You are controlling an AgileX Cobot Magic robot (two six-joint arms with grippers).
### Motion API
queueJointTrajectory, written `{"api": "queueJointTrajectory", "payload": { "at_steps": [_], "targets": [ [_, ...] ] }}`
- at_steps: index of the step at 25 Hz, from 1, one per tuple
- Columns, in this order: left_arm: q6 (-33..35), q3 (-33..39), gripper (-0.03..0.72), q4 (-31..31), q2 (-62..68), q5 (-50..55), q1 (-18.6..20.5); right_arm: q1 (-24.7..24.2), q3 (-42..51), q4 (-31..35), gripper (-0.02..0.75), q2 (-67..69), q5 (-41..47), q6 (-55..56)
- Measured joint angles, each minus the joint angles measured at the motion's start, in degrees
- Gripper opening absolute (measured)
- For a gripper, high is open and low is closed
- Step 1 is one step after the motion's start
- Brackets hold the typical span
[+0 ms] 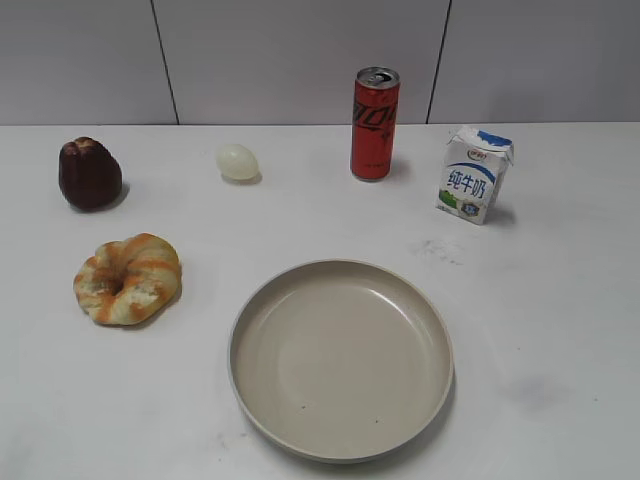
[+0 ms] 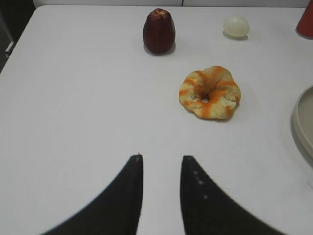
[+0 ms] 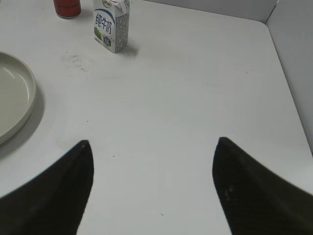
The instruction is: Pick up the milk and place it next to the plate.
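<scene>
The milk [image 1: 476,174], a small white carton with blue characters, stands upright at the back right of the table, to the right of a red soda can. It also shows at the top of the right wrist view [image 3: 111,24]. The plate [image 1: 341,357], large, round and beige, lies empty at the front centre; its rim shows in the right wrist view [image 3: 19,105] and the left wrist view [image 2: 303,122]. My right gripper [image 3: 152,142] is wide open and empty, well short of the milk. My left gripper [image 2: 161,157] is narrowly open and empty over bare table.
A red soda can [image 1: 375,124] stands left of the milk. A pale egg [image 1: 238,161], a dark red fruit [image 1: 89,173] and an orange-striped bread ring [image 1: 128,278] lie on the left. A grey wall runs behind the table.
</scene>
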Motion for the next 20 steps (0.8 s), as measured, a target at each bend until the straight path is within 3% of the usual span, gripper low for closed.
{"api": "queueJointTrajectory", "payload": {
  "at_steps": [20],
  "targets": [
    [0.0, 0.0, 0.209, 0.0, 0.0, 0.0, 0.0, 0.0, 0.0, 0.0, 0.574, 0.0, -0.2, -0.9]
  ]
}}
